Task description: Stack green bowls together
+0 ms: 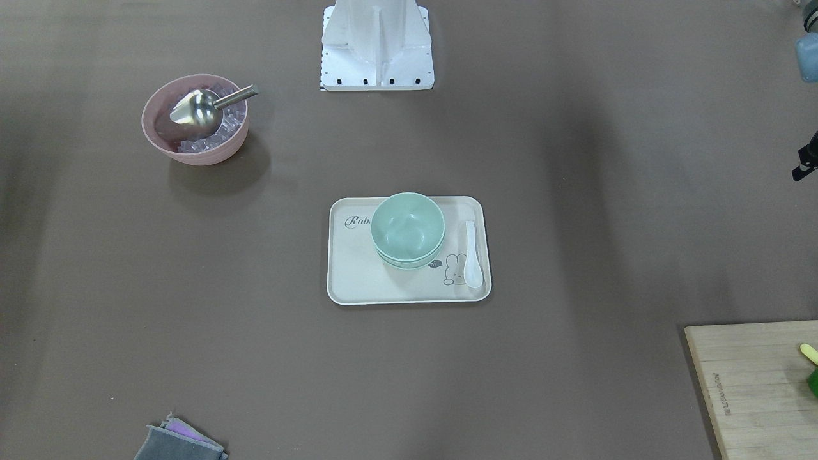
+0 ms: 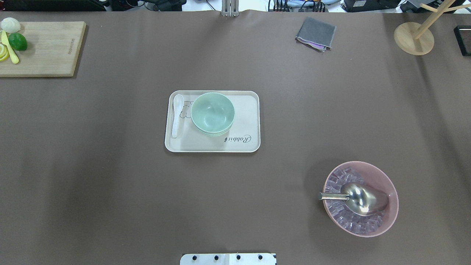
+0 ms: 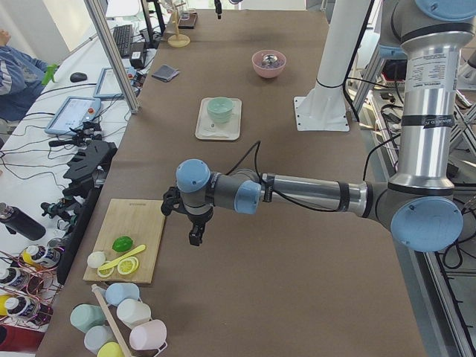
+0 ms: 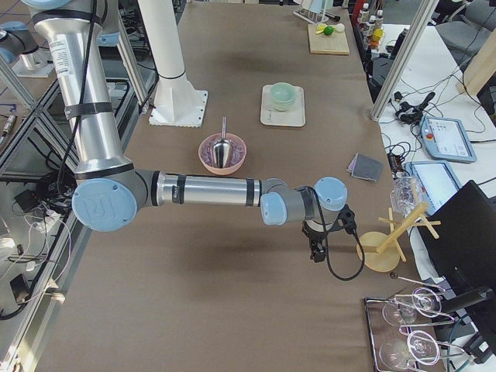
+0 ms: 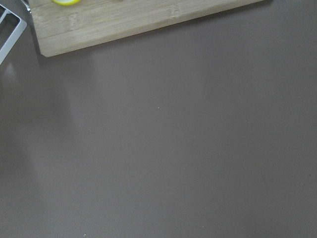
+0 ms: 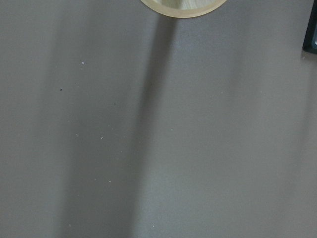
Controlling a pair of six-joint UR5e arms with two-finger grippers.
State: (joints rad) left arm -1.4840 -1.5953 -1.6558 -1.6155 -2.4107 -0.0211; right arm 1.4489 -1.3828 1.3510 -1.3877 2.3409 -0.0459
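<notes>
The green bowls point(image 1: 408, 230) sit nested in one stack on a cream tray point(image 1: 358, 281) at the table's middle; they also show in the overhead view point(image 2: 212, 112). The rims of the lower bowls show under the top one. My left gripper point(image 3: 195, 236) hangs over bare table near the cutting board, far from the bowls. My right gripper point(image 4: 316, 252) hangs over bare table near a wooden stand, also far from them. Both grippers show clearly only in the side views, so I cannot tell whether they are open or shut. Both wrist views show mostly table.
A white spoon point(image 2: 177, 114) lies on the tray beside the stack. A pink bowl point(image 2: 360, 198) holds ice and a metal scoop. A cutting board point(image 2: 48, 48) with lime and lemon, a grey cloth point(image 2: 315, 34) and a wooden stand point(image 2: 414, 38) line the far edge.
</notes>
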